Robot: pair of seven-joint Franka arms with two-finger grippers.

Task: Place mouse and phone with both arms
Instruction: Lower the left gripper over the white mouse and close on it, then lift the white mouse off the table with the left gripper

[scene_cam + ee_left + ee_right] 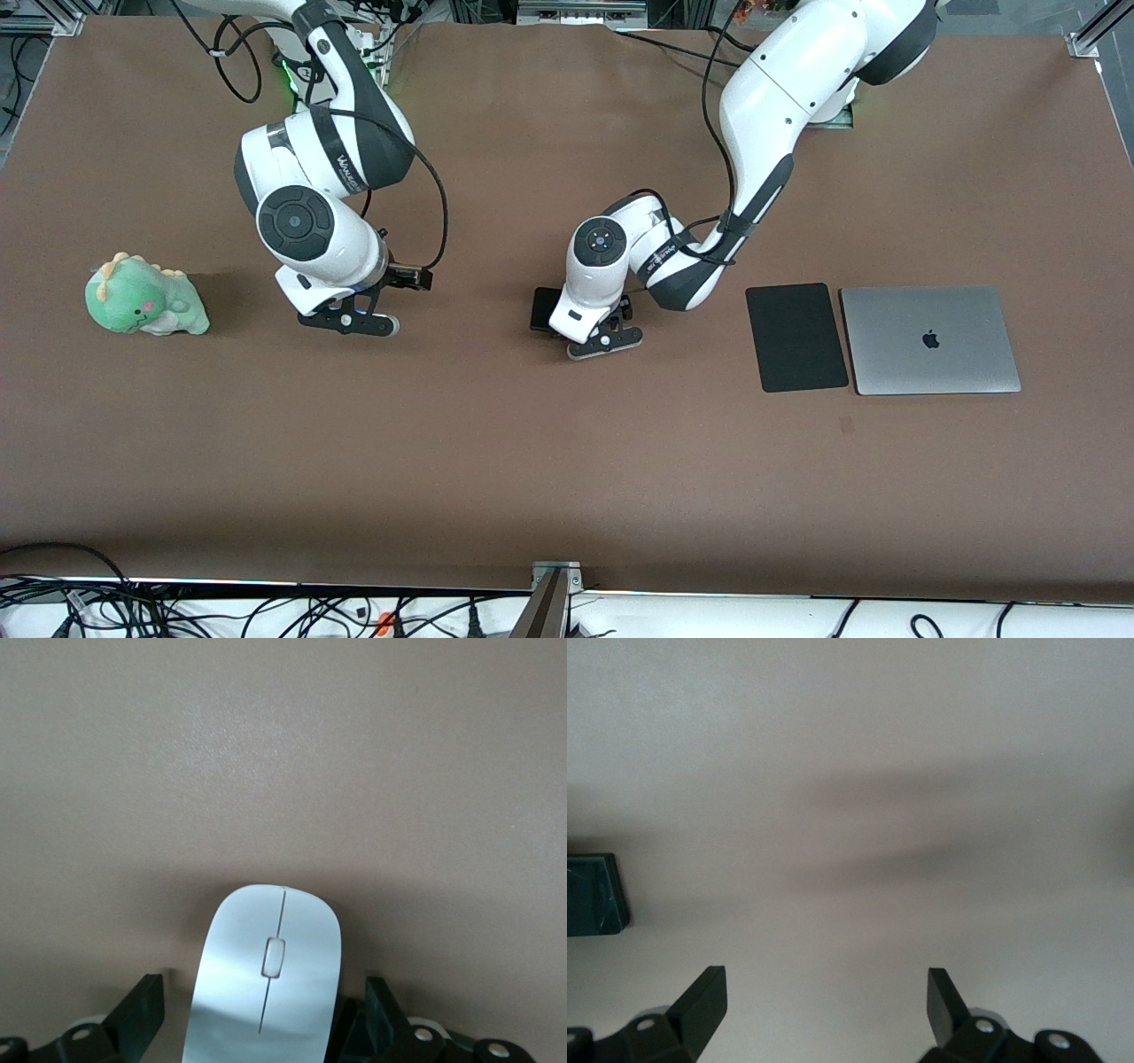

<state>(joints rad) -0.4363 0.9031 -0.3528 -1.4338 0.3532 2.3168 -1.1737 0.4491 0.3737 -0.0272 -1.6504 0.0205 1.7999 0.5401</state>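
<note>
Landmark: the mouse pad [796,337], a flat black sheet lying on the desk [567,478] just beside the closed laptop [930,339]

Left gripper [605,341]: low over the desk, well apart from the mouse pad toward the right arm's end. In the left wrist view the mouse [266,979] lies between the two fingers [142,1010], which stand wide with a gap on each side. The mouse's long axis runs straight out from the gripper, parallel to the fingers, so a closing stroke would meet its long flanks.

Phone [543,308]: on the desk, just beside the left gripper and slightly farther from the front camera, partly hidden by the left wrist.

Right gripper [348,321]: farther still from the mouse pad, over bare desk, fingers spread wide and empty. The right wrist view shows a dark corner [595,895], probably the phone, off to one side of the gripper and not between its fingers. A sideways shift toward the mouse pad appears necessary before any grasp.

A green plush toy [144,296] sits farthest from the mouse pad
</note>
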